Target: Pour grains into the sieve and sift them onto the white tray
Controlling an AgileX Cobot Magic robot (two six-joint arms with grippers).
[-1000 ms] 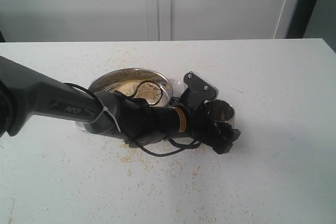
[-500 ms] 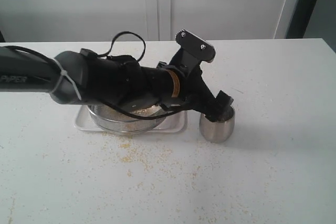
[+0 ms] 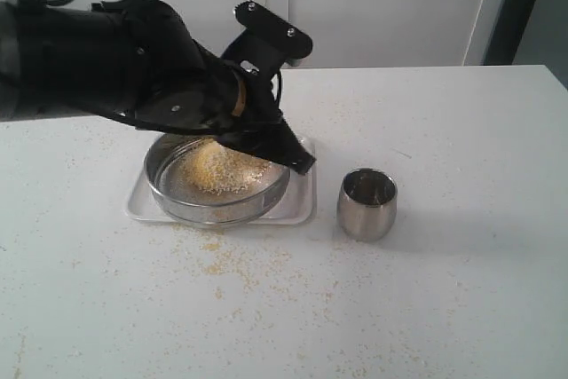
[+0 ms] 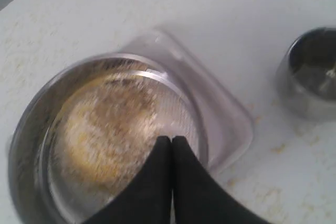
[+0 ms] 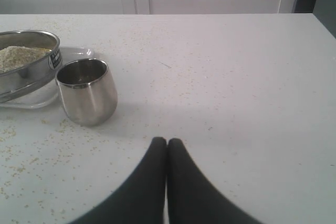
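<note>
A round steel sieve point(image 3: 217, 214) sits in the white tray point(image 3: 300, 210) on a white table point(image 3: 444, 290), holding a heap of yellow and whitish grains point(image 3: 222, 170). The left hand point(image 3: 303, 166), its 2 fingers pressed together and empty, hangs over the sieve's right edge. A steel cup point(image 3: 366, 204) stands just beside the tray. The right hand point(image 5: 167, 141), likewise closed and empty, is held off to the side, away from the cup.

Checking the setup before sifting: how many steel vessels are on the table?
2: the sieve sits on the white tray; the steel cup stands on the table, beside the tray.
</note>
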